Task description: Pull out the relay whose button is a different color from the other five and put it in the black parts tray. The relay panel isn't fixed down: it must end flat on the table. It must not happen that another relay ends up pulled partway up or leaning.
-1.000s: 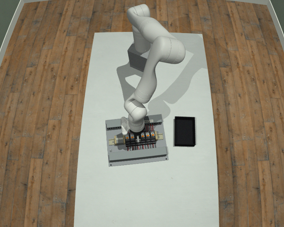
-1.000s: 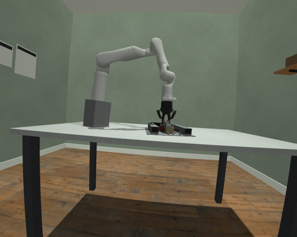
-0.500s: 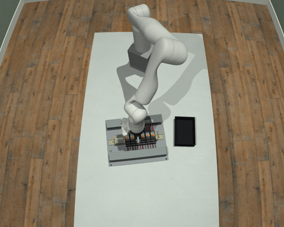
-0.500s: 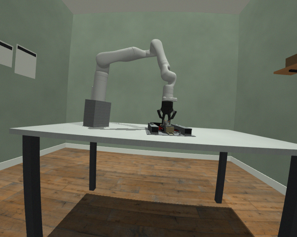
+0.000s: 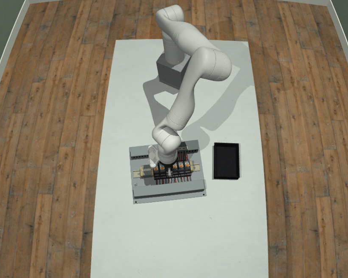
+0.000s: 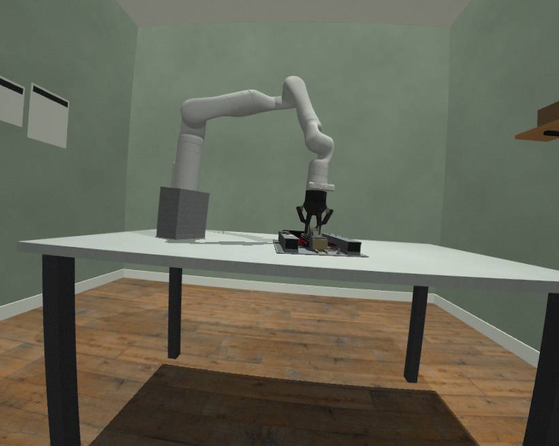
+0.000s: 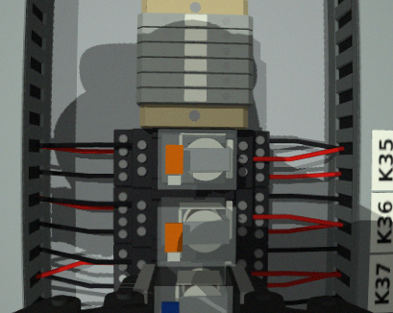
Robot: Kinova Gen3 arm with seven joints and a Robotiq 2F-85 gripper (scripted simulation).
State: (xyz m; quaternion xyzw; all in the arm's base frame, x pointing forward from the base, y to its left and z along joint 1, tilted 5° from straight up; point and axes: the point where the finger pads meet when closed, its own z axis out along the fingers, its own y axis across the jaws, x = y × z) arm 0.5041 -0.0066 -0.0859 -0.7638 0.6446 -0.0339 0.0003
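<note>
The grey relay panel (image 5: 165, 172) lies on the white table, with a row of relays on a rail. In the wrist view two relays with orange buttons (image 7: 174, 159) (image 7: 173, 237) sit in their sockets beside labels K35 and K36. At the bottom edge, by label K37, is the relay with a blue button (image 7: 195, 294). My gripper (image 7: 192, 287) is shut on this blue-button relay, one finger on each side of it. In the side view the gripper (image 6: 315, 231) points straight down onto the panel (image 6: 320, 245). The black parts tray (image 5: 226, 160) lies to the right of the panel, empty.
The arm's grey base block (image 5: 171, 70) stands at the far end of the table. Grey terminal blocks (image 7: 194, 63) with tan end stops sit on the rail beyond the relays. Slotted wire ducts (image 7: 36, 144) run along both sides of the panel.
</note>
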